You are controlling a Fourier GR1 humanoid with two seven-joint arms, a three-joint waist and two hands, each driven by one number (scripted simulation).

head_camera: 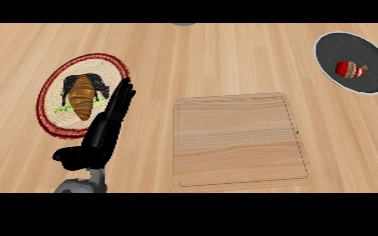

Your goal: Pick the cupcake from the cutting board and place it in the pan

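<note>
The cupcake, red-wrapped with a pale and dark top, lies tilted on its side inside the dark grey pan at the far right. A bare wooden cutting board lies in the middle of the counter with nothing on it. My left hand stands at the lower left with straight fingers pointing up and the thumb out to the left, holding nothing. Its fingertips overlap the edge of a red-rimmed plate. No right hand shows.
A round plate with a red rim at the left carries a croissant on a dark and green printed picture. A small grey object peeks in at the top edge. Light wooden counter surrounds everything.
</note>
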